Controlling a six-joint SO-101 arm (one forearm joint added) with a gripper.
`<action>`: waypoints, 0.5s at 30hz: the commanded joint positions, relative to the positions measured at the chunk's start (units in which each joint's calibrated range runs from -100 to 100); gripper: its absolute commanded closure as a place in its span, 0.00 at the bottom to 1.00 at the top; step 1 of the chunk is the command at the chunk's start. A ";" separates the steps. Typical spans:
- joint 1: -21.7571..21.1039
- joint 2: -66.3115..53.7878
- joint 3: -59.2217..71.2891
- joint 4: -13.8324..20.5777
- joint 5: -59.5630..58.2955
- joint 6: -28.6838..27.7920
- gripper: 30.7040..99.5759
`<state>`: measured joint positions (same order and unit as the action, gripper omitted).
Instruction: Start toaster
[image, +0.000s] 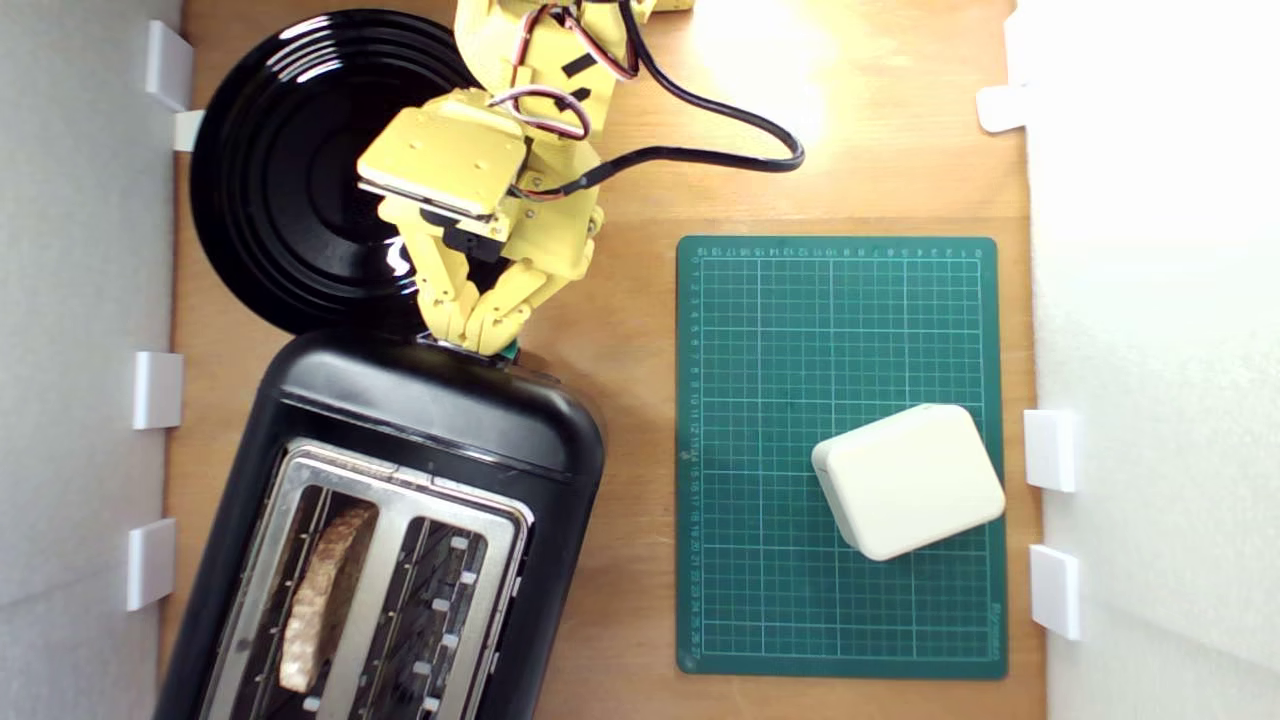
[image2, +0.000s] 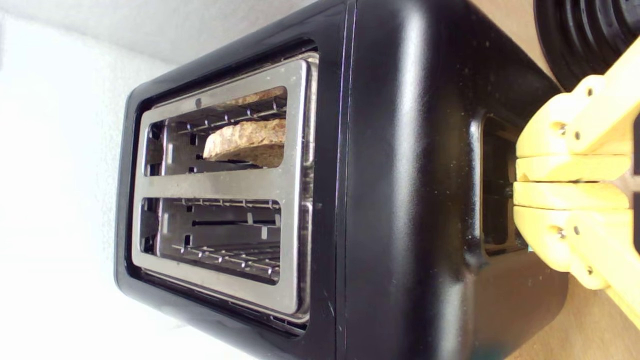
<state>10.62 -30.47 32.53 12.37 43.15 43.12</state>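
gripper (image: 483, 340): fingers pressed together, tips on the green lever (image: 511, 351), seemingly to push it down | toaster (image: 430, 420): 7 o'clock of exterior view, lever end toward arm | bread (image: 322, 595): in one slot, ready | plate (image: 290, 170): 11 o'clock, bare

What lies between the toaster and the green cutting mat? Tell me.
Only bare wooden table separates the toaster from the green cutting mat, as the exterior view shows.
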 joint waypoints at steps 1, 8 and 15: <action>-0.14 1.50 -0.41 0.48 -1.39 0.11 0.99; -0.06 4.99 -0.41 0.67 -1.39 0.11 0.99; 1.76 9.41 -0.32 0.67 -1.39 0.11 0.99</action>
<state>11.52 -22.22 32.53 12.18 43.06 43.12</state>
